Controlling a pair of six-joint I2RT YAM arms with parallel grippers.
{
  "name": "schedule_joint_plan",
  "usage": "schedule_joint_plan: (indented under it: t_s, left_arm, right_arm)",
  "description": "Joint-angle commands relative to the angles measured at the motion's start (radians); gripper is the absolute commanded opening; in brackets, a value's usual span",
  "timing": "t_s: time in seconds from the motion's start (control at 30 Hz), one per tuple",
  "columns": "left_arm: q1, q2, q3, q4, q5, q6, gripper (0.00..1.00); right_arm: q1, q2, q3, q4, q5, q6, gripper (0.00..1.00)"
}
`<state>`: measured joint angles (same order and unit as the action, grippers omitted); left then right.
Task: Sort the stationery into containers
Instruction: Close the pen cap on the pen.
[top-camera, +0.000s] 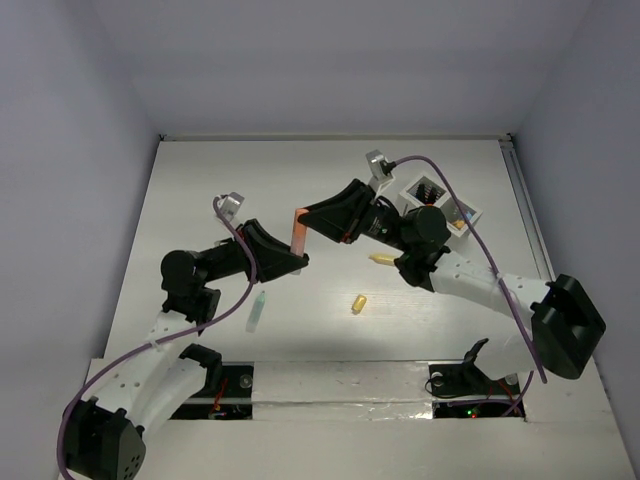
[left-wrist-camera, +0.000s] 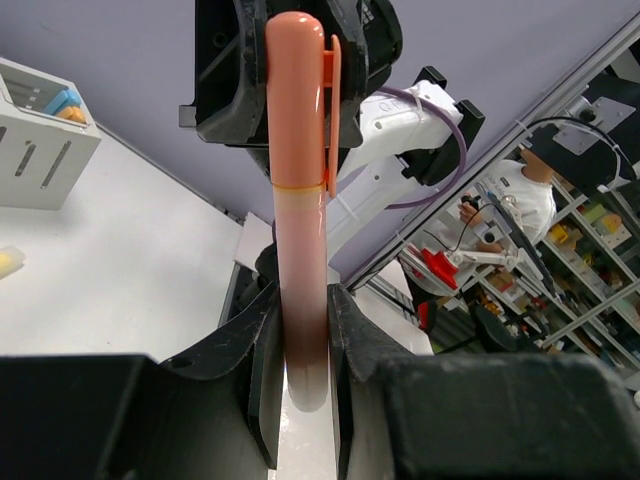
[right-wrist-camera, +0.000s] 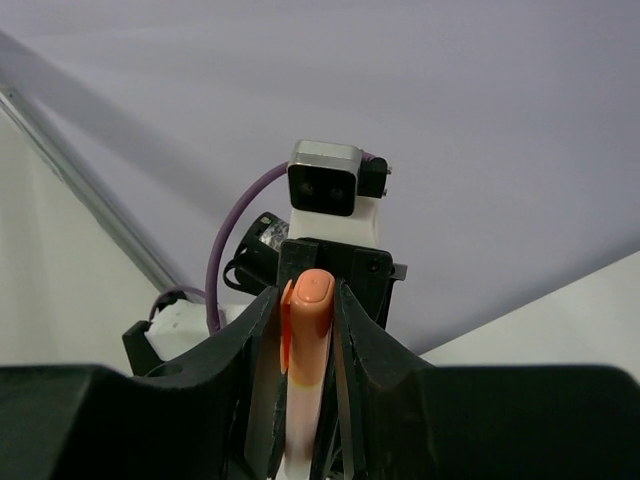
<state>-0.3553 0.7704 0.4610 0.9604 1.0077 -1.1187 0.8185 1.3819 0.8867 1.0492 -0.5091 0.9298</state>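
Highlighter (top-camera: 298, 230) midair, left tool (top-camera: 301, 259), right tool (top-camera: 305, 213) pinching

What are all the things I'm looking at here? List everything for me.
orange marker: one, salmon-orange with a clipped cap, held in the air between both hands
yellow cap: one, yellow, on the table near the middle
pale yellow piece: one, on the table beside the right arm
mint marker: one, pale green, on the table by the left arm
white box: one, slotted sides, far right of the table
table: one, white
left hand: shut on the marker's body
right hand: shut on its cap end
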Motion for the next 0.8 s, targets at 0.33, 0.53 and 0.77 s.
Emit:
schedule_joint_plan:
  t_s: [0.33, 0.53, 0.77]
  left_arm:
    - [0.048, -0.034, 0.223, -0.002, -0.133, 0.129, 0.0]
    - [0.07, -0.04, 0.245, -0.049, -0.139, 0.157, 0.0]
    - [0.099, -0.036, 0.269, -0.046, -0.141, 0.152, 0.0]
  right_arm:
    - [0.165, 0.051, -0.127, -0.434, -0.072, -0.169, 0.0]
    - [0.176, 0.014, -0.216, -0.422, -0.046, -0.151, 0.0]
    - [0.194, 0.019, -0.259, -0.414, -0.04, -0.148, 0.0]
